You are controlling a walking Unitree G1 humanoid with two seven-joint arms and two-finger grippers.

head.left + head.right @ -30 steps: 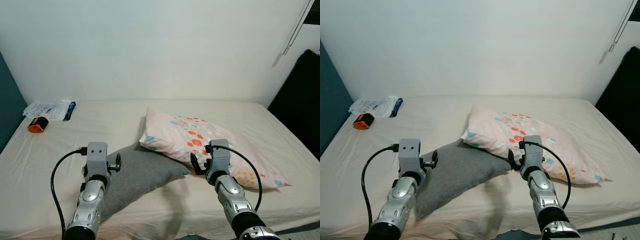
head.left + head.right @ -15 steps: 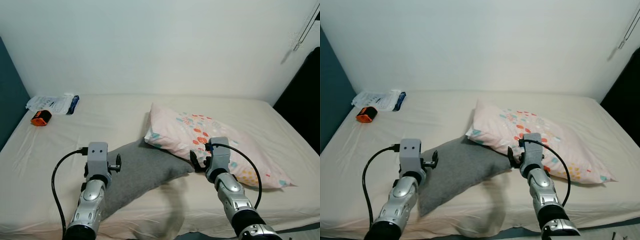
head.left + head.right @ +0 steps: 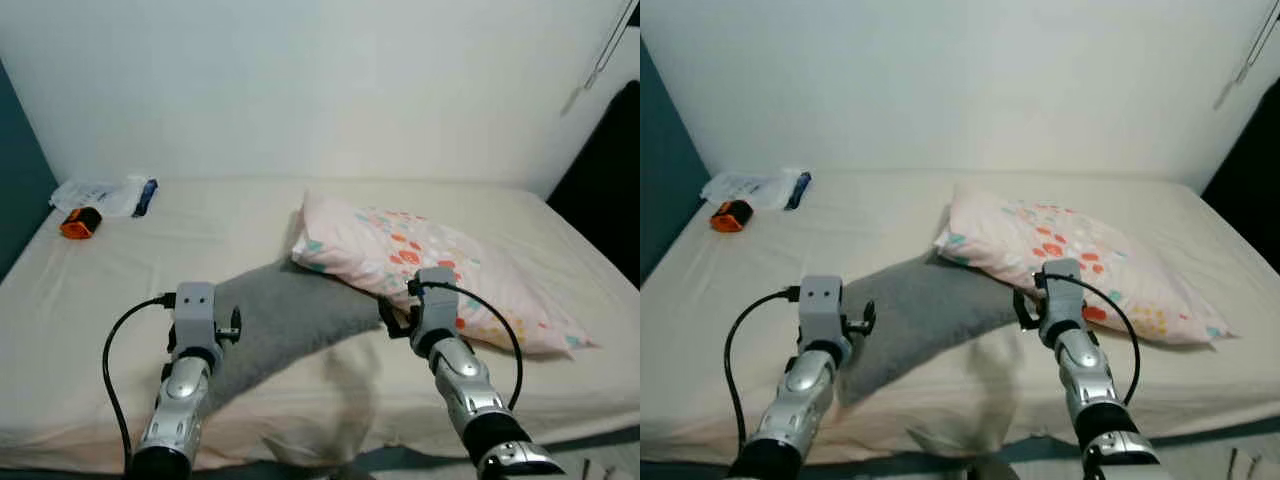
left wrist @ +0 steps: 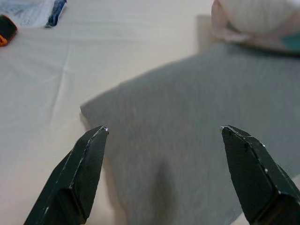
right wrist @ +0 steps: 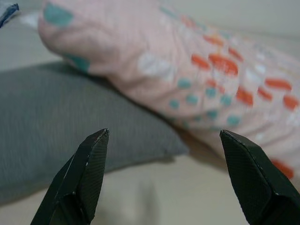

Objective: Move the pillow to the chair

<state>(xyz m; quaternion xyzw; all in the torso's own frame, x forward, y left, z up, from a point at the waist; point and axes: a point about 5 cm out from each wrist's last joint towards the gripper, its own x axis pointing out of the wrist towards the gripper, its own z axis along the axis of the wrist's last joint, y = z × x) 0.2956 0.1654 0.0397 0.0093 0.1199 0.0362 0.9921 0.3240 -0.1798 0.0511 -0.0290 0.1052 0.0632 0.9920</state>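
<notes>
- A bed (image 3: 90, 300) with a cream sheet stretched from the white wall toward the robot.
- A pink pillow (image 3: 430, 265) with coloured spots lay on the bed's right half, its near-left corner resting on a grey pillow (image 3: 285, 320).
- The grey pillow lay flat at mid-bed, in front of both arms.
- The left tool (image 4: 164, 133) hovered just above the grey pillow, fingers spread wide, gripping nothing.
- The right tool (image 5: 161, 136) hung near where the two pillows overlapped, fingers wide apart and empty.
- A plastic packet (image 3: 100, 195) and a small orange object (image 3: 78, 222) sat at the far left corner.
</notes>
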